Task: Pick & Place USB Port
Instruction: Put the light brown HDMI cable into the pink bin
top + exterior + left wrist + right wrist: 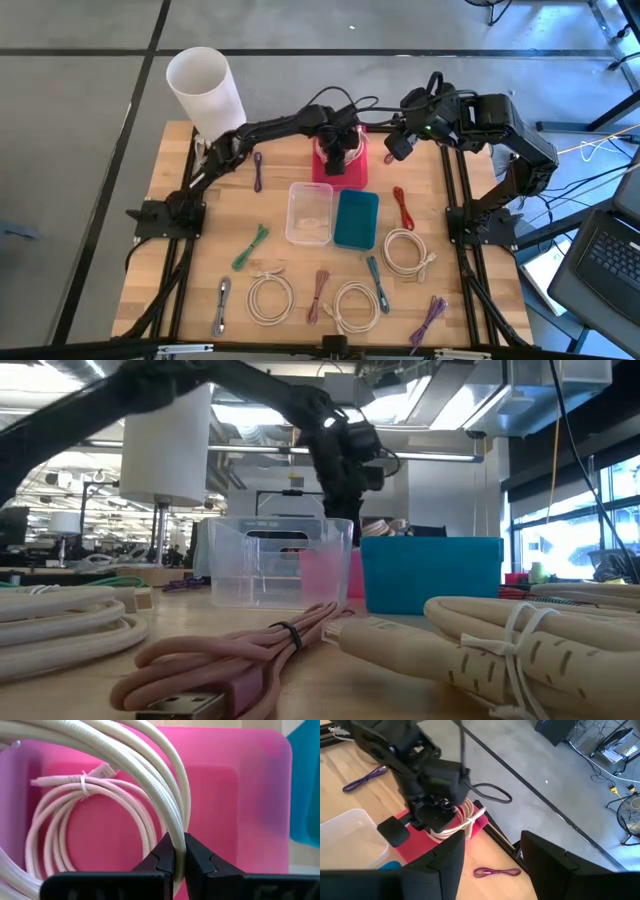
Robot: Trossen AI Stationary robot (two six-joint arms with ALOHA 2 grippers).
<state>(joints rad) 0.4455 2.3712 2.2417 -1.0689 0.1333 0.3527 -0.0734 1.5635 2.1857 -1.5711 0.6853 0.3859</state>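
Gripping a cream cable (150, 780), the left gripper (175, 862) is lowering it into the pink bin (250, 795) near the table's far edge. Next comes releasing it. Right gripper (492, 857) is waiting open nearby.

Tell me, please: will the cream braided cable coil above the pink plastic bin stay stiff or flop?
Probably floppy: the cream braided cable coil hangs in loose loops from the left gripper, shut on several strands. A tie binds it, so it likely stays bundled. It looks light, and should settle in the pink plastic bin.

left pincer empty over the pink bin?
No. In the left wrist view the left pincer is shut on a white cable coil, held above the pink bin.
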